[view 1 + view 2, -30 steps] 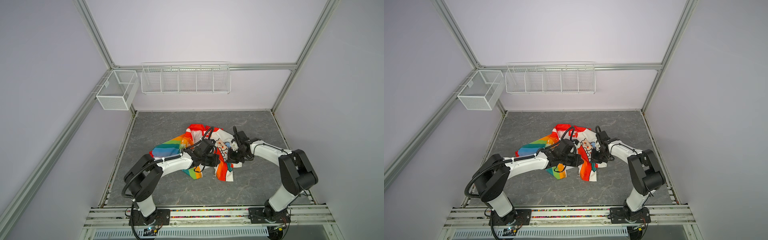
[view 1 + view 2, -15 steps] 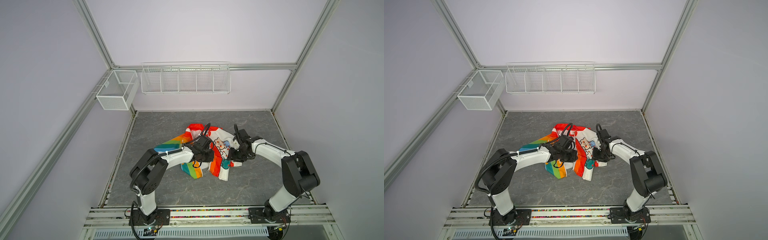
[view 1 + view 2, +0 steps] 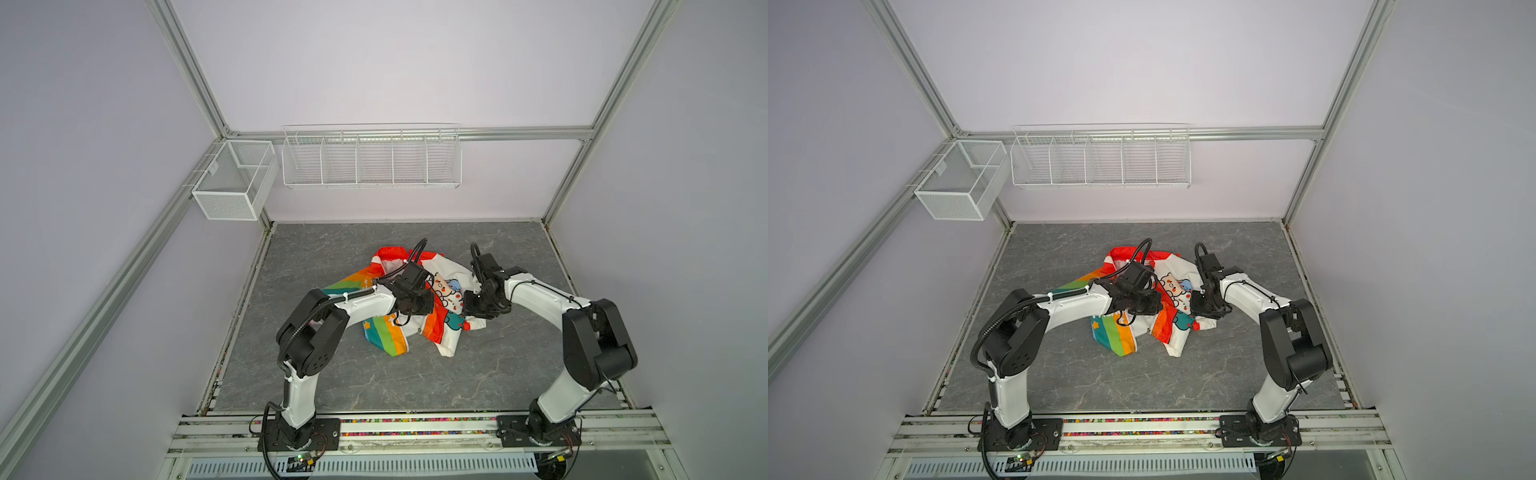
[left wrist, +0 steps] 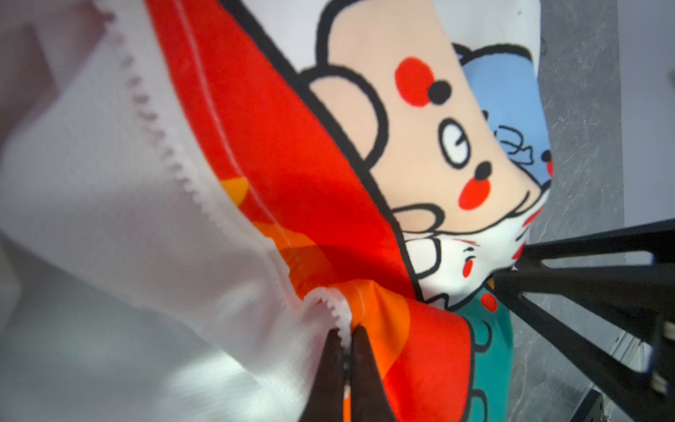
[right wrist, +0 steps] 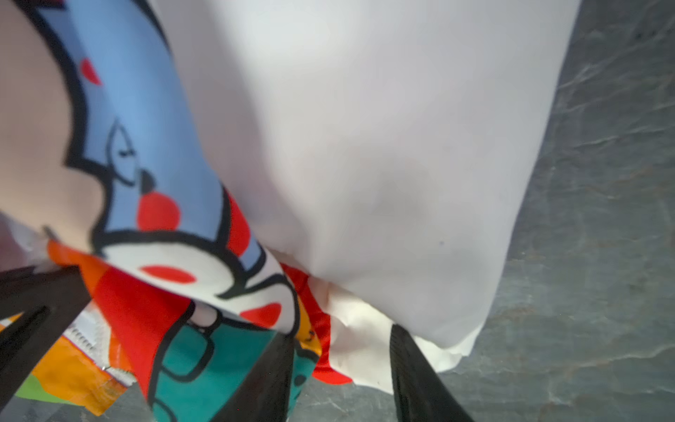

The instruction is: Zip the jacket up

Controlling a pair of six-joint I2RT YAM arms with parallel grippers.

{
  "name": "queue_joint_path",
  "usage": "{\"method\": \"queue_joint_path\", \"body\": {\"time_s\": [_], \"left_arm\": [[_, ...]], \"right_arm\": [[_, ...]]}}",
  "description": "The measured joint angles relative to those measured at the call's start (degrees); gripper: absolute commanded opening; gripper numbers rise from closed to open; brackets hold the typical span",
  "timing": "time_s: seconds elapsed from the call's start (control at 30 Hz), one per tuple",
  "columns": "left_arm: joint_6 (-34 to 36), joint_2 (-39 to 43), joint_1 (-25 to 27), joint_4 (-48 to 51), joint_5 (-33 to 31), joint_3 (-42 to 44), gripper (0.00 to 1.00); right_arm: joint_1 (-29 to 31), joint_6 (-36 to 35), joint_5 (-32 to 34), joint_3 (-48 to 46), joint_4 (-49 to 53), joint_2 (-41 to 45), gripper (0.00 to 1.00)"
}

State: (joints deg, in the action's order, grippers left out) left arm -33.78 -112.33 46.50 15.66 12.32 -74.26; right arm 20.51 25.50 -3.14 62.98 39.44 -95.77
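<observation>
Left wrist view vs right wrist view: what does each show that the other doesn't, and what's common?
Only the left wrist view: the left gripper pinched shut on the jacket right at its white zipper teeth, plus the peach bear's full face.
Only the right wrist view: the right gripper open, with a red-trimmed white fold between its jaws.
Both: the blue animal print, the teal patch and the grey table.
</observation>
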Motion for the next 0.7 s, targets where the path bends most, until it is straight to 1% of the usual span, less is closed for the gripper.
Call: {"method": "queue_joint_path", "body": {"time_s": [0.17, 0.37, 0.5, 0.7], "left_arm": [[0.0, -2.6, -0.3, 0.1, 0.4, -2.1, 0.00], [0.0, -3.9, -0.4, 0.3, 1.0, -3.3, 0.00], [0.0, -4.0, -0.4, 0.3, 1.0, -3.3, 0.00], [0.0, -4.0, -0.5, 0.3, 1.0, -3.3, 0.00]], "right_arm": [[1.8, 0.3, 2.8, 0.3, 2.4, 5.7, 0.52], [9.3, 2.7, 3.9, 0.6, 3.1, 9.0, 0.45], [12.5, 5.3, 1.3, -0.6, 0.8, 9.2, 0.43], [12.9, 8.5, -4.0, -3.9, -5.5, 8.3, 0.36]]}}
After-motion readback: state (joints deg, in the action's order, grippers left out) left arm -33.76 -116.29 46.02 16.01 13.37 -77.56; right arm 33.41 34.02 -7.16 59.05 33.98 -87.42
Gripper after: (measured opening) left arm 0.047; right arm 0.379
